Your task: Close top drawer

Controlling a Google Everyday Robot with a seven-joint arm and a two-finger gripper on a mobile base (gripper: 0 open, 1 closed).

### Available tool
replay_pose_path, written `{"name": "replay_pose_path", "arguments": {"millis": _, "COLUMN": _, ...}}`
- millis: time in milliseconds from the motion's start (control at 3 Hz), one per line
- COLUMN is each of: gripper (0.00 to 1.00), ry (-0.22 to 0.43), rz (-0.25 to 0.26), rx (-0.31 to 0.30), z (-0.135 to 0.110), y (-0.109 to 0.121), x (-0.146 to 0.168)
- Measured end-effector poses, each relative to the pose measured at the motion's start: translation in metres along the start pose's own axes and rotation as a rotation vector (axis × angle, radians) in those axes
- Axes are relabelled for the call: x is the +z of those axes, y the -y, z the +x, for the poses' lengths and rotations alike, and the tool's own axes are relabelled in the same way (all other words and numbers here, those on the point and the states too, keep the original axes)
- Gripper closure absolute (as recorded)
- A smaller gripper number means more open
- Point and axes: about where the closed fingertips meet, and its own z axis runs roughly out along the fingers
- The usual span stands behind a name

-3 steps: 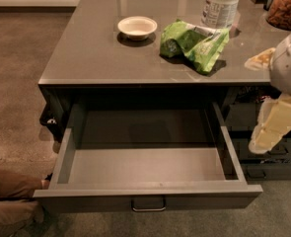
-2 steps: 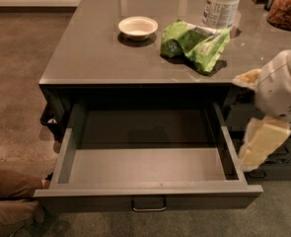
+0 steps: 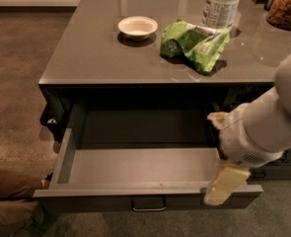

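The top drawer [image 3: 135, 166] is pulled far out from under the grey counter [image 3: 86, 58]. Its pale grey inner box holds nothing. Its dark front faces me along the bottom, with a small metal loop pull [image 3: 148, 205] at centre. My gripper [image 3: 214, 157] has come in from the right on a white arm [image 3: 263, 127] and sits over the drawer's front right corner. Its pale yellow fingers are spread with nothing between them. The lower finger [image 3: 225, 184] reaches down over the top edge of the drawer front. The upper finger [image 3: 217, 118] is near the drawer's right wall.
On the counter stand a small white bowl [image 3: 137, 27], a green bag [image 3: 197, 42], a white jar [image 3: 223, 5] and a container of brown snacks [image 3: 285, 6]. A person's leg [image 3: 9, 201] shows at the lower left. More dark drawer fronts are behind my arm at the right.
My gripper has moved down and to the left, from beside the counter's right end to the drawer's front right corner. The drawer has stayed open.
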Motion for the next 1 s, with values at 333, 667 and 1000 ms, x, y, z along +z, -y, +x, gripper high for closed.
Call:
{"name": "replay_pose_path", "arguments": {"millis": 333, "gripper": 0.0, "ry": 0.001, "rz": -0.002, "rx": 0.006, "z": 0.001, "y": -0.015, "x": 0.034}}
{"name": "replay_pose_path", "arguments": {"millis": 667, "gripper": 0.0, "ry": 0.017, "rz": -0.003, "rx": 0.01, "z": 0.005, "y": -0.024, "x": 0.064}}
{"name": "replay_pose_path", "arguments": {"millis": 1000, "gripper": 0.0, "ry": 0.042, "rz": 0.011, "rx": 0.019, "z": 0.012, "y": -0.026, "x": 0.091}}
